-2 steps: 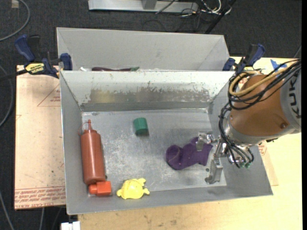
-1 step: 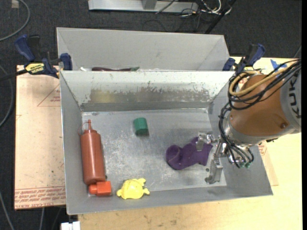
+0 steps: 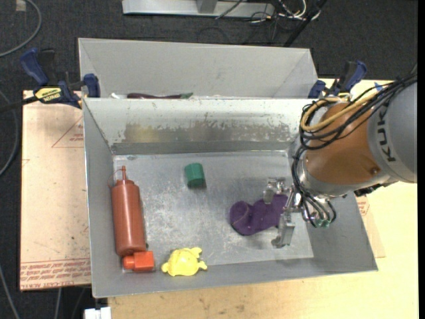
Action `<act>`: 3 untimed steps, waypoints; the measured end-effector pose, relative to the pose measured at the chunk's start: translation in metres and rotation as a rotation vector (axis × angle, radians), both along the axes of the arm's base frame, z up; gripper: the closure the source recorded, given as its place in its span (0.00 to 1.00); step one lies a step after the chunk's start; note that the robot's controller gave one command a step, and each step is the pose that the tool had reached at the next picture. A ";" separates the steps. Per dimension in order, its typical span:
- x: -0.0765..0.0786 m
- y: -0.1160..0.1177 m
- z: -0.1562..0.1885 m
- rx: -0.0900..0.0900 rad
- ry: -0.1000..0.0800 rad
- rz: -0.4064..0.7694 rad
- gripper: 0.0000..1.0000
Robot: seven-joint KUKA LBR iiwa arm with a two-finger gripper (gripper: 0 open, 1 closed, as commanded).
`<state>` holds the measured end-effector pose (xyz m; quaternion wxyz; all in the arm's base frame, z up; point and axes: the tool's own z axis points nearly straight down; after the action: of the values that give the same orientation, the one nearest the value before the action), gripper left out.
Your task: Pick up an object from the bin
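Note:
My gripper [image 3: 279,212] is low in the right part of the bin, open, with one finger [image 3: 271,191] toward the back and the other finger [image 3: 285,234] toward the front. A soft purple thing [image 3: 252,216], lumpy and curled, lies on the bin floor. Its right end reaches in between the two fingers, and its rounded left end sticks out to the left. The fingers stand wide apart on either side of it and do not pinch it.
A red-brown squeeze bottle [image 3: 128,218] with a separate orange piece at its base lies along the left wall. A yellow toy figure [image 3: 182,262] rests near the front wall. A small green block [image 3: 194,175] sits toward the back middle. The arm fills the bin's right side.

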<state>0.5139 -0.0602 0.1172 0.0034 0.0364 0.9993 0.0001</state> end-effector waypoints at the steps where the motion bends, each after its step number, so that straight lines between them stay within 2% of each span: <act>1: 0.022 0.010 -0.025 0.001 0.007 0.002 0.00; 2: 0.015 0.018 -0.047 0.001 -0.001 -0.061 1.00; 3: 0.015 0.018 -0.047 0.001 -0.001 -0.062 1.00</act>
<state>0.5288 -0.0426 0.0699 0.0040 0.0671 0.9977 0.0006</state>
